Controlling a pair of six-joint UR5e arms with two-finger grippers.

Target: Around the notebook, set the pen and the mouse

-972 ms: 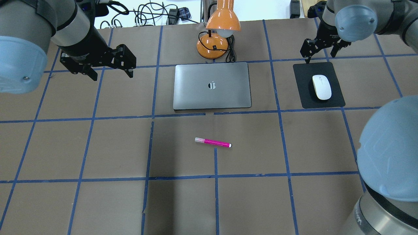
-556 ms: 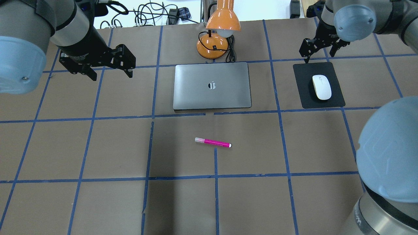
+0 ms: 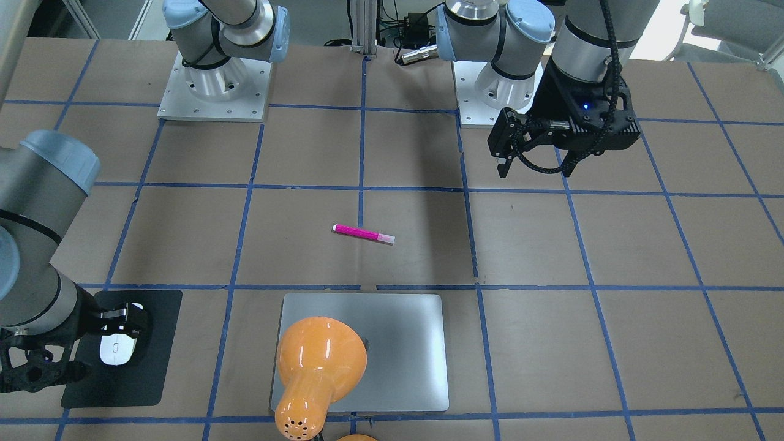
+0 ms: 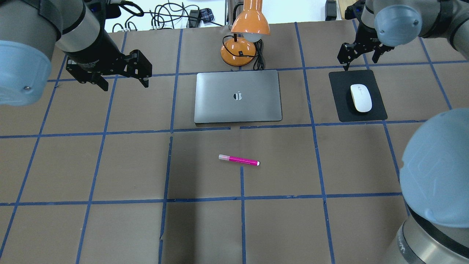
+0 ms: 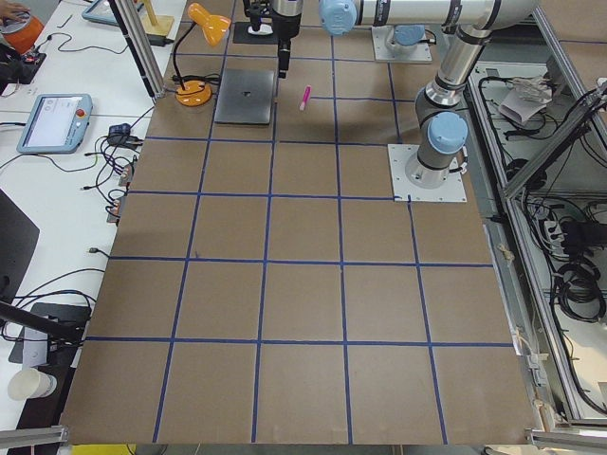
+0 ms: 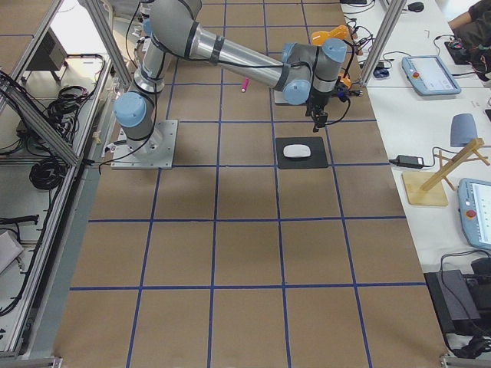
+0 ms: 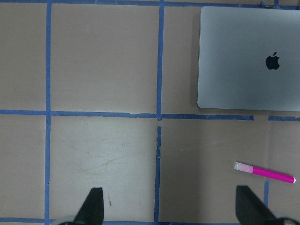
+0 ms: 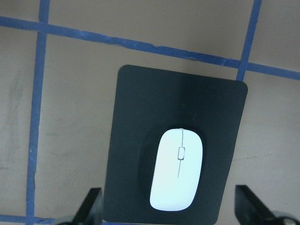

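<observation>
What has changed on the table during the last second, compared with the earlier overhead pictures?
Very little. The left end effector and the right end effector have stayed practically where they were. Both are open and empty; nothing was taken hold of or let go. The pen, the mouse on its black mat, the notebook and the lamp stayed in place.
</observation>
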